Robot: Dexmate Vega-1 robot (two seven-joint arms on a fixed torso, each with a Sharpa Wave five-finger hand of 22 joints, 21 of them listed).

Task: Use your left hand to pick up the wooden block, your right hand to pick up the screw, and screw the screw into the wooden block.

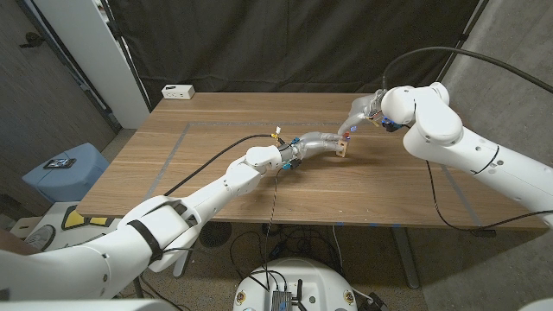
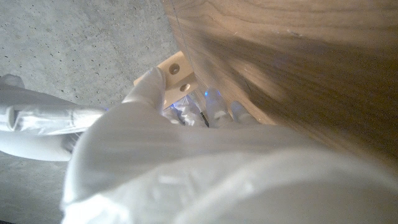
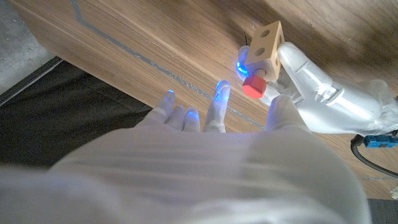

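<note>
the wooden block (image 3: pixel 267 42) is up off the table (image 1: pixel 216 164), held in my left hand (image 1: pixel 321 143), and i place everything else from it. it is a pale block with 2 round holes on the face i see in the right wrist view. the screw (image 3: pixel 254 86) has a red head and sits against the block's back face; i can't tell how deep it is in. my left hand's fingers (image 3: pixel 298 65) wrap the block from the side, with a blue glow at the fingertips. my right hand (image 1: pixel 363 110) hovers just beyond the block, fingers (image 3: pixel 219 106) spread and holding nothing. far from the block, at the table's back edge, lies a white power strip (image 1: pixel 178 91).
</note>
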